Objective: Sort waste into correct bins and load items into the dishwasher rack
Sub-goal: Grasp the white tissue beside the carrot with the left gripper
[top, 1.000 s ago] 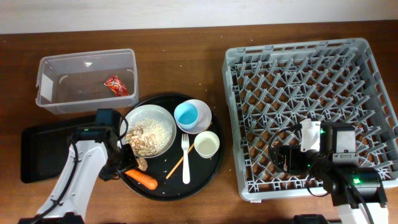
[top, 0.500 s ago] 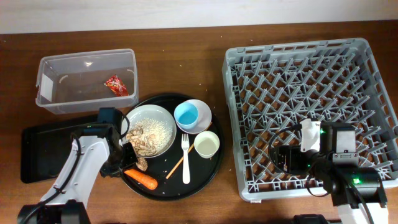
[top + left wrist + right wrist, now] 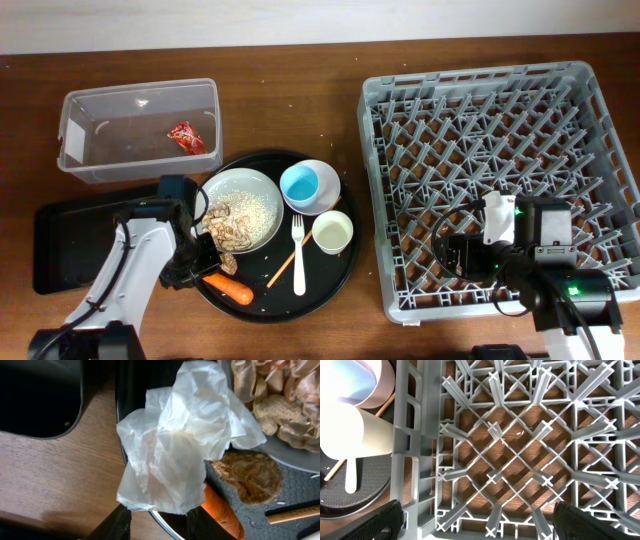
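Crumpled white tissue (image 3: pixel 185 440) is your thing right now. It hangs over the left rim of the big round black tray (image 3: pixel 295 495), and as far as the wrist view shows, the left hand's fingers are still apart at its lower edge. It's thin, soft, wrinkly paper, a bit translucent and basically weightless. My guess is it won't slip out once pinched, but it'll flop and might tear if a loose flap snags the rim. The bunched middle looks like a safer hold than a stray corner. Just inside the rim sit the orange carrot (image 3: pixel 220 510), smooth and firm, and a rough brown scrap (image 3: pixel 247 475), so watch you don't sweep those along. The pale-grey bowl (image 3: pixel 295 455) of flaky scraps is further in on the tray. Off the tray's left side is the shallow black bin (image 3: pixel 40 395), glossy and hard. Beyond the tray's upper left, the clear tub (image 3: pixel 100 130) holds the red wrapper (image 3: pixel 186 137), and that's probably the tissue's home too. Your right hand (image 3: pixel 480 520) is spread wide over the dishwasher rack (image 3: pixel 520 450), right of the tray, holding nothing.
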{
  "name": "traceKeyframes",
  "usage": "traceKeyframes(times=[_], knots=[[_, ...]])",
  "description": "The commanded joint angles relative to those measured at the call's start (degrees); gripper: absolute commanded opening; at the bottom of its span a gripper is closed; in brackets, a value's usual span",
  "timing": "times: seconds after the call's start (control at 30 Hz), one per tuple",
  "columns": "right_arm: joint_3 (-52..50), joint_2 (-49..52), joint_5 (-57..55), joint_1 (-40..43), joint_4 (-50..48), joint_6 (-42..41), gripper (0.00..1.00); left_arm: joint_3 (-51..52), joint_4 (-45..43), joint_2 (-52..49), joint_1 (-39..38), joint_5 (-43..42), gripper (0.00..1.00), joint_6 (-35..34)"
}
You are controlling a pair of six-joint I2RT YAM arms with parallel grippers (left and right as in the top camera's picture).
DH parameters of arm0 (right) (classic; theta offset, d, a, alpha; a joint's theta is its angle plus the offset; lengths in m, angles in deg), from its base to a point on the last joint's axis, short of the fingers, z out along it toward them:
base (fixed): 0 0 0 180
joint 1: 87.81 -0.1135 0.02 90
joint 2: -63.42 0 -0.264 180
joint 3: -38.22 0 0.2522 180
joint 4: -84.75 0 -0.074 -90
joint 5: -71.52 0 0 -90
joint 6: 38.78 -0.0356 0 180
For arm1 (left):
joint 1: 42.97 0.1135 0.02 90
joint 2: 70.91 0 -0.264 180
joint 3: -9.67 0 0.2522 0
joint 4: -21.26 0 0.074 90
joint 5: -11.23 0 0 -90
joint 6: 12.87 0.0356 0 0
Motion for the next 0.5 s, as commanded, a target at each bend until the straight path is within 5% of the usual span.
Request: traceKeyframes(times=[0.0,0.27,0.47], knots=[[1.1,-0.4,0.3,-0.3,0.1,-0.4,0.98,0.4,0.3,-0.4,0.1,2.3,0.37,0.0],[1.1,-0.4,0.3,-0.3,0.2,-0.4,0.98,0.4,-2.6,-0.4,0.2,3.3,0.37,0.0],[1.1,-0.4,0.3,-0.3,0.2,-0.4,0.98,0.4,-3.8,-0.4,0.1,3.0,0.08,0.0]])
